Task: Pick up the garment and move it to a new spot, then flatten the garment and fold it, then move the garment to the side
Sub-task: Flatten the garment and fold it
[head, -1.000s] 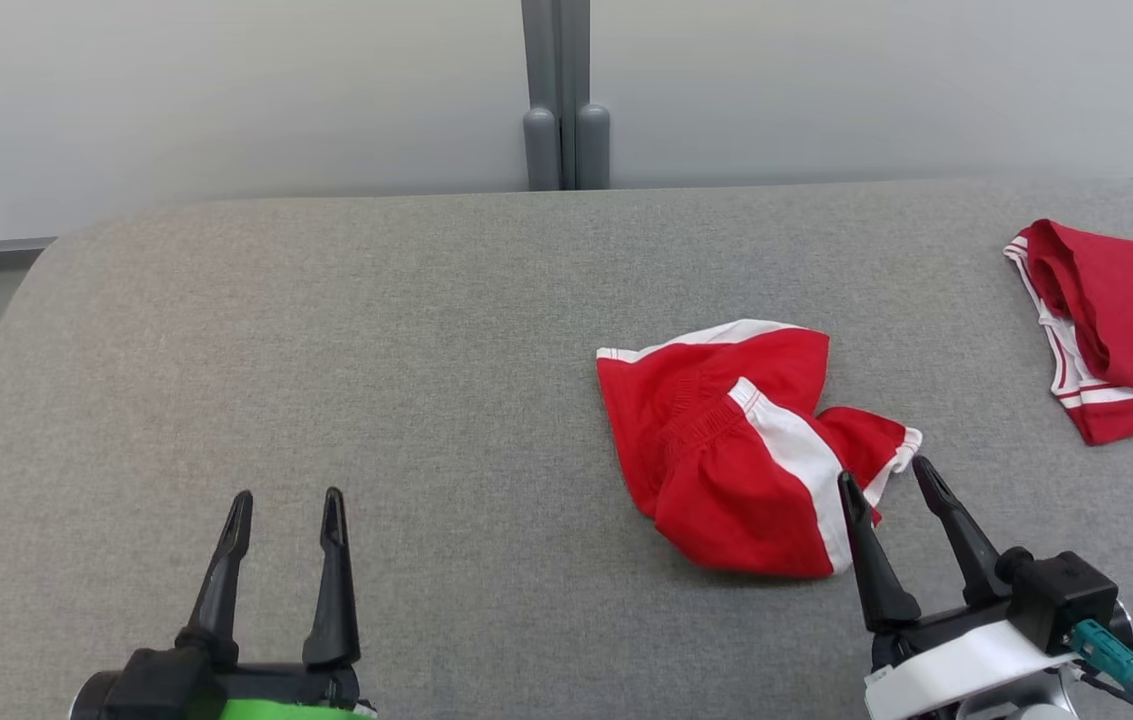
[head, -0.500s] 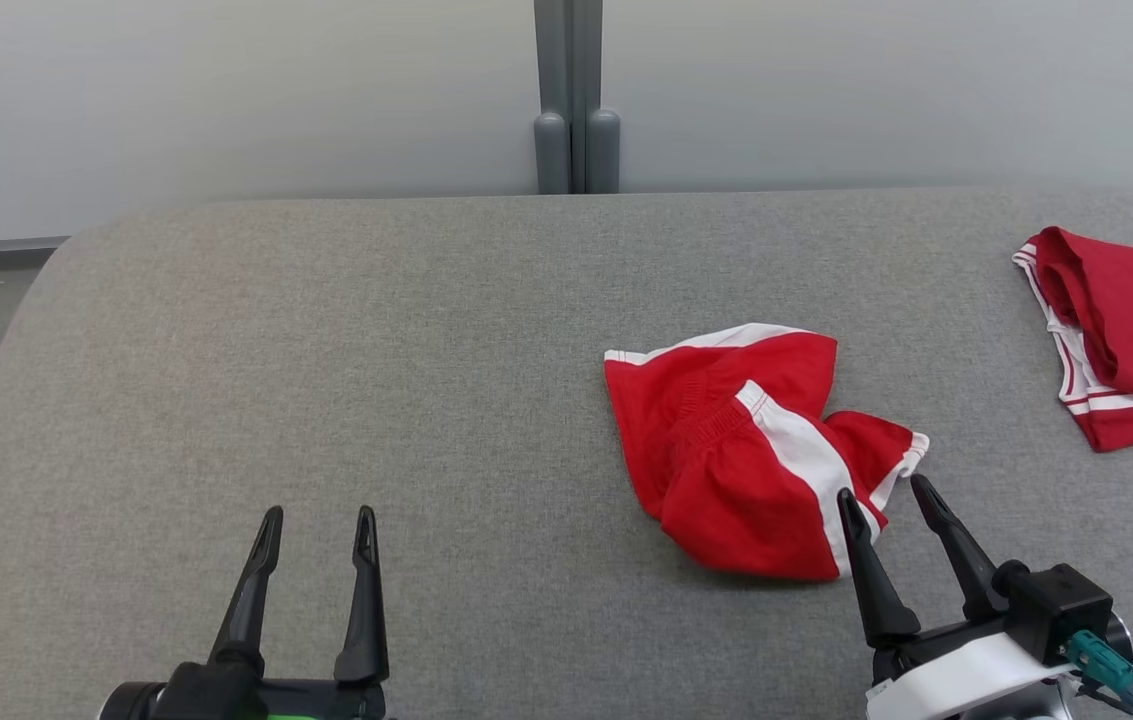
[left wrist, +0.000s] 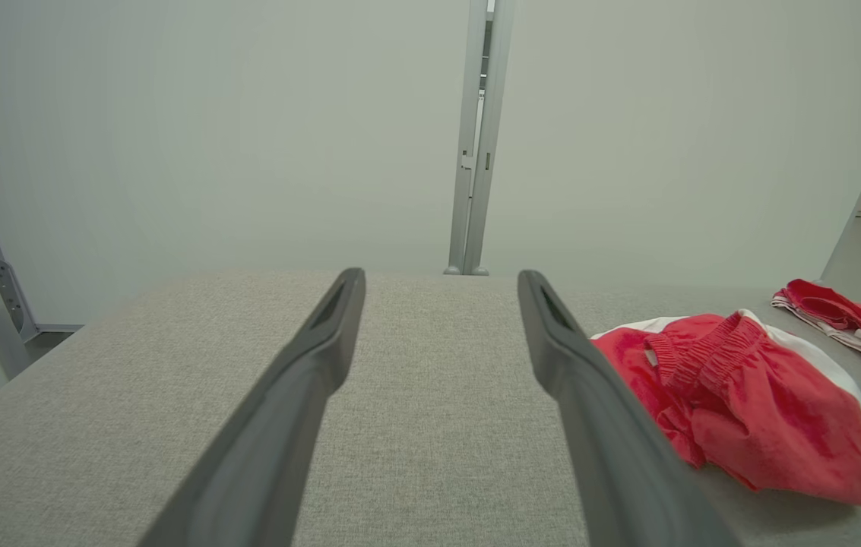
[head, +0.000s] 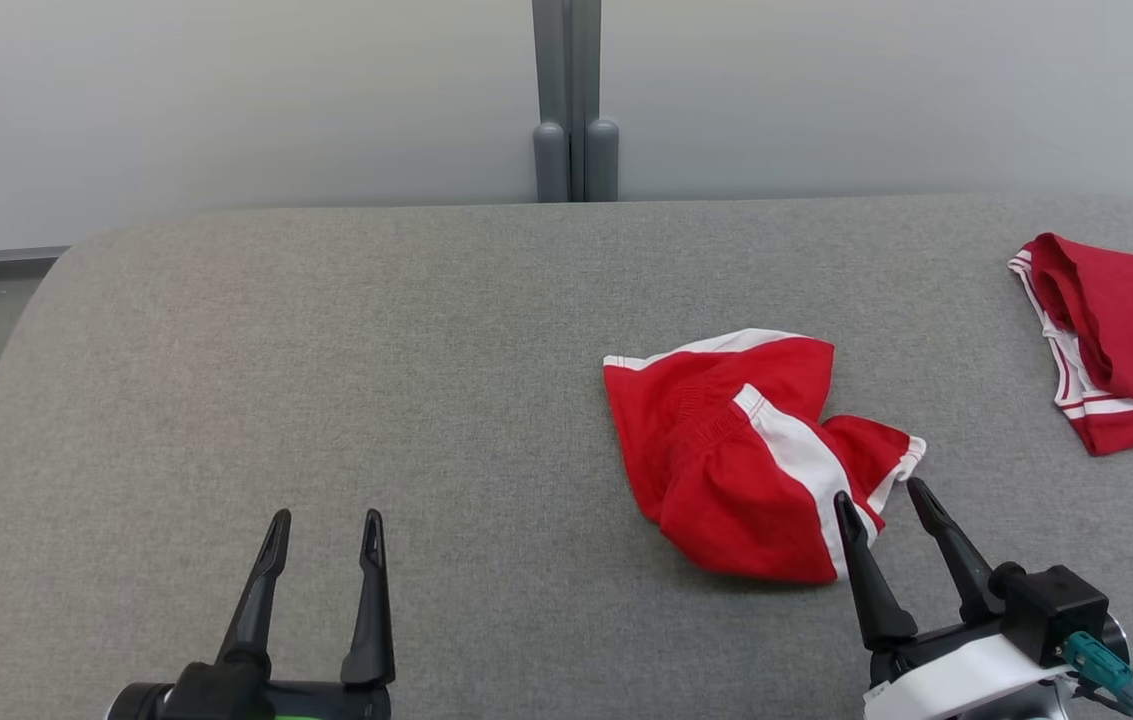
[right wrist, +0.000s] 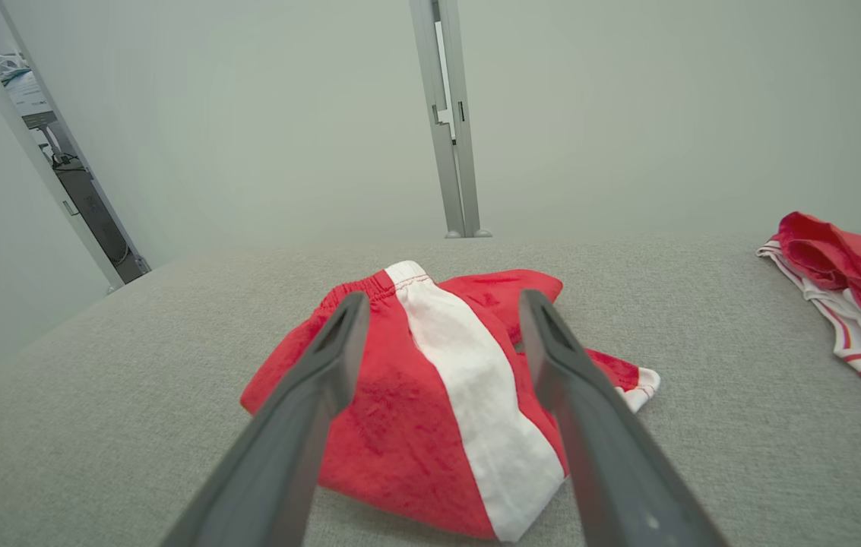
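Here the crumpled red garment (white stripe, white hems) lies on the surface just ahead of the right gripper. Both it and the left gripper gape empty.

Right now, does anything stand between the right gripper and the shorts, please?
Nothing visible does: the open right gripper has its tips at the near edge of the shorts; the other garment lies well aside.
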